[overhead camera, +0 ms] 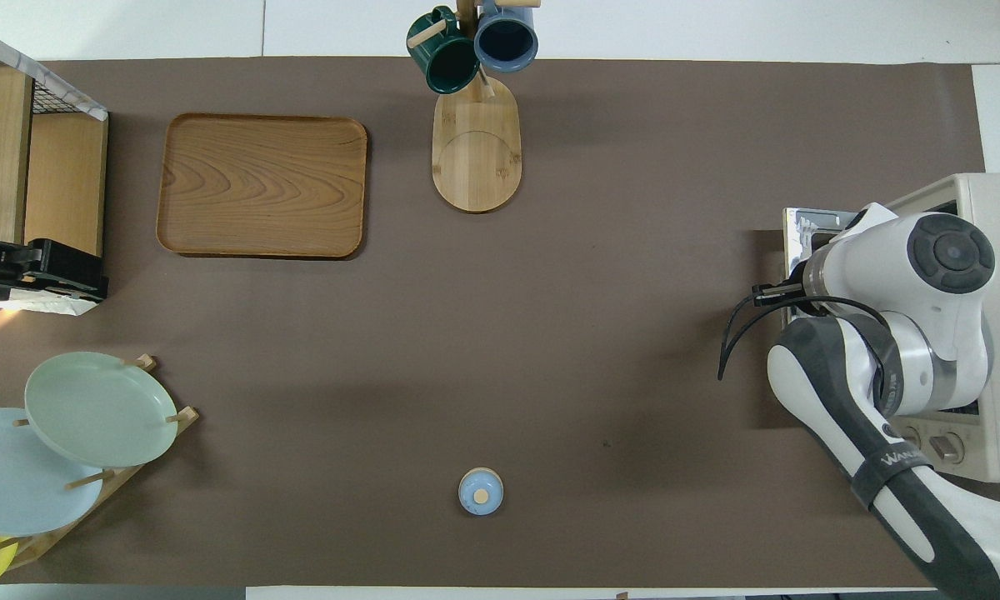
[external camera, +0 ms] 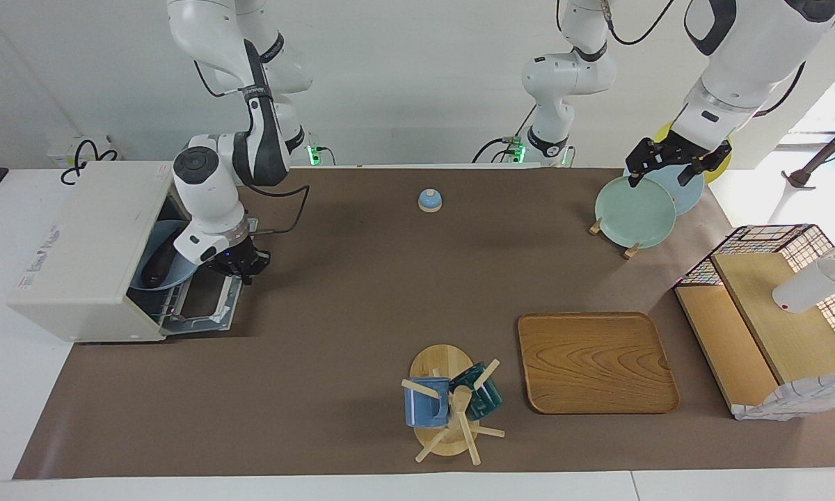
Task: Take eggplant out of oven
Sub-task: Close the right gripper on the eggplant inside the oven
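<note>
Brown mat (external camera: pixel 362 292) covers white table, white wall by robots. Oven (external camera: pixel 90 250) at right arm's end, door down; eggplant (external camera: pixel 157 268) inside on blue plate (external camera: pixel 154 275). Right gripper (external camera: pixel 240 264) over door, finger gap unreadable. Left gripper (external camera: pixel 668 163) open beside plate rack (external camera: pixel 637 212), empty.

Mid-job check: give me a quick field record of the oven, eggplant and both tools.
oven: at the right arm's end of the table, door down and open
eggplant: inside the oven, lying on a blue plate
right tool: over the open door, at the oven mouth, not on the eggplant
left tool: waiting beside the plate rack at the left arm's end
task: eggplant not yet taken out
</note>
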Robot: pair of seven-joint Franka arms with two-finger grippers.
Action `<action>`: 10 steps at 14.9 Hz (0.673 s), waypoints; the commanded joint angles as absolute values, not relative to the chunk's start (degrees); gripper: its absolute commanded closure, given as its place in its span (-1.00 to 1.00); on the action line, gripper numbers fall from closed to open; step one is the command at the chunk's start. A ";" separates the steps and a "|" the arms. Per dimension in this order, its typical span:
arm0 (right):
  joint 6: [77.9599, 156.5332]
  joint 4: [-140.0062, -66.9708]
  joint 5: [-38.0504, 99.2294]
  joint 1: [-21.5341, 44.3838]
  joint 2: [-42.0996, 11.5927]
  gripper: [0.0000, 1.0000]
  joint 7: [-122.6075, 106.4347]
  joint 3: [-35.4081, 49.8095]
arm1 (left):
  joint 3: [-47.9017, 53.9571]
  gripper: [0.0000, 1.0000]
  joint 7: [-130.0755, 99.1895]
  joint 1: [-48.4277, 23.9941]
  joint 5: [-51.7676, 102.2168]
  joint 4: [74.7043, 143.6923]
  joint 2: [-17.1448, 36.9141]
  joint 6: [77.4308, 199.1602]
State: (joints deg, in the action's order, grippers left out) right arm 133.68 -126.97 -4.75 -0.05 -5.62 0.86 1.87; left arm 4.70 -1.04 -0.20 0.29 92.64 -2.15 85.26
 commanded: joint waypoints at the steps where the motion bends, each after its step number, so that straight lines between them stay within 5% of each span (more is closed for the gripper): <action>1: 135.26 -128.58 -2.91 -0.97 -5.36 1.00 0.97 0.97 | 5.01 -1.00 -0.79 0.44 -0.88 92.90 -2.37 84.46; 8: 128.88 -123.24 -1.14 3.34 -5.98 1.00 5.27 0.70 | 4.92 -1.00 -0.88 0.53 -1.05 92.37 -2.46 84.81; 10: 124.04 -120.86 -2.02 1.68 -4.06 0.52 4.31 0.26 | 4.92 -1.00 -0.88 0.53 -1.14 92.46 -2.46 84.99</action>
